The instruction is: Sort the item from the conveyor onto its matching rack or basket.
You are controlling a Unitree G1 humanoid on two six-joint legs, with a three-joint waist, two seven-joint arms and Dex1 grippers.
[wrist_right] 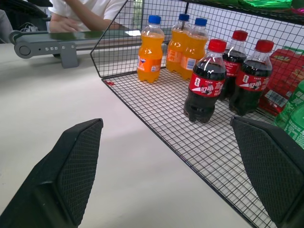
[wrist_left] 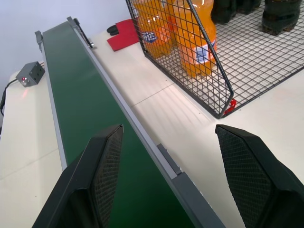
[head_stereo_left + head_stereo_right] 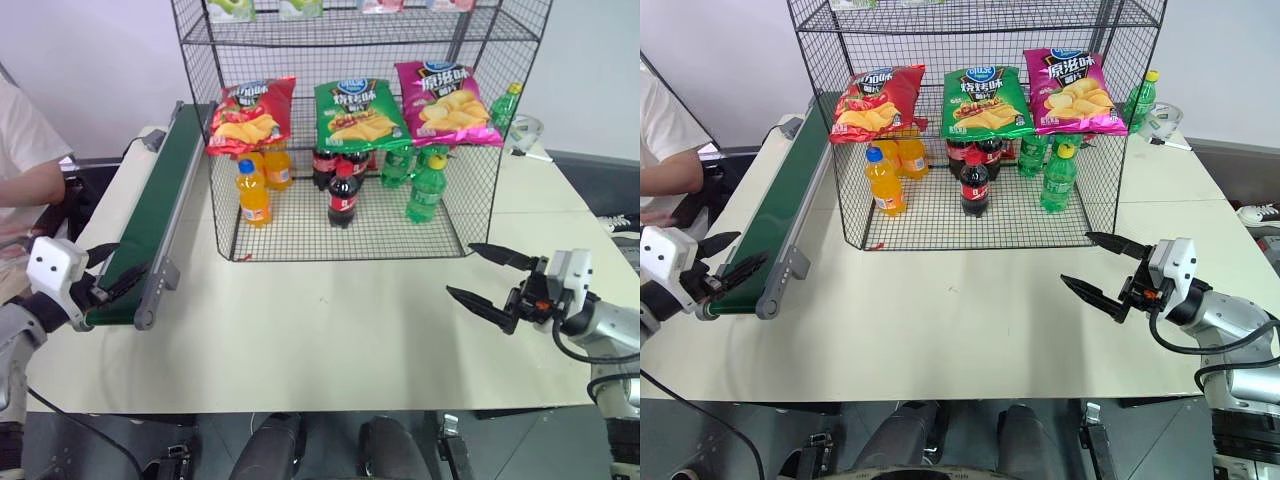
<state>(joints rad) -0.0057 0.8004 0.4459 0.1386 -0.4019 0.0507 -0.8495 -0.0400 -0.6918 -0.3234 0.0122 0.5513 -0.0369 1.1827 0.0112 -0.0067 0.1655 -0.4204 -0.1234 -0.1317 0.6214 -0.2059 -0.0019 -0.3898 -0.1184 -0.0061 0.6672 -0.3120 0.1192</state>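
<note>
The red crisp bag (image 3: 250, 115) lies on a middle tier of the dark wire rack (image 3: 290, 232), at its left end beside the conveyor. The dark green conveyor (image 3: 160, 200) runs along the table's left side, and the belt surface I can see carries nothing. My left gripper (image 3: 113, 270) hovers open over the belt's near end with nothing between its fingers (image 2: 102, 166). My right gripper (image 3: 460, 268) is open and holds nothing, out over the table in front of the rack's right corner, pointing towards the rack.
A green crisp bag (image 3: 360, 112) and a magenta one (image 3: 445, 102) share the tier. Orange (image 3: 252, 193), cola (image 3: 343, 195) and green bottles (image 3: 427, 187) stand on the rack's floor. A person's arm (image 3: 30, 185) rests at the left. A grey switch box (image 2: 30, 72) sits beside the belt.
</note>
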